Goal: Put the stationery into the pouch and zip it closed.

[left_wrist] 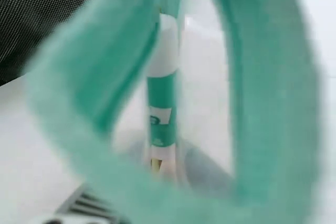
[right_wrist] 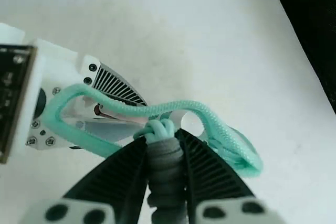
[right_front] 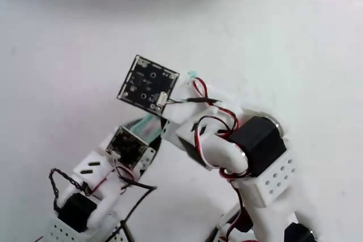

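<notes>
right jaws clamp the grey knotted pull cord (right_wrist: pixel 164 167); left jaws we cannot tell; not zipping, just holding the cord up.

Two arms, left arm (right_front: pixel 85 194) and right arm (right_front: pixel 258 151), two hands, left hand (right_wrist: pixel 123 109) and right hand (right_wrist: pixel 160 136), one teal cord (right_wrist: pixel 173 109), one pen (left_wrist: pixel 161 103), one table (right_front: pixel 68 38)

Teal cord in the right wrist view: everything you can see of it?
The teal cord is a braided fabric loop, knotted at one end to a grey cord that the right gripper pinches at the knot. The loop stretches out, its far end over the body of the left gripper, over the white table.
</notes>
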Action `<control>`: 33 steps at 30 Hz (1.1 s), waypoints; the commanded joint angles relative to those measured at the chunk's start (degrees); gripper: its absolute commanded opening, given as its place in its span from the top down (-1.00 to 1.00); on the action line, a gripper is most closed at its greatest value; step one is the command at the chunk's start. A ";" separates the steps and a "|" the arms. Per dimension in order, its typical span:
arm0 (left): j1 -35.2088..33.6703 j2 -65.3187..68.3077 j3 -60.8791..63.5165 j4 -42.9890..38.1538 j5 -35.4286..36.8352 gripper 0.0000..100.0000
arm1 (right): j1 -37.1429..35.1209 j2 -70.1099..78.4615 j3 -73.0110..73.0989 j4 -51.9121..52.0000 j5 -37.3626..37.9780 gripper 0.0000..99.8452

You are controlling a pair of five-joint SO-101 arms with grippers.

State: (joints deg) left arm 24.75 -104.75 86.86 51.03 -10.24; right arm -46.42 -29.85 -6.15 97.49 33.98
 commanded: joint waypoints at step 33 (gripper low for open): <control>7.43 0.22 -21.10 8.79 6.07 0.88 | 7.69 0.84 1.58 -9.89 -3.60 0.96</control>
State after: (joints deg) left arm 26.95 -104.84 62.86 65.98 -1.10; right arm -38.95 -29.32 -4.40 87.74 30.81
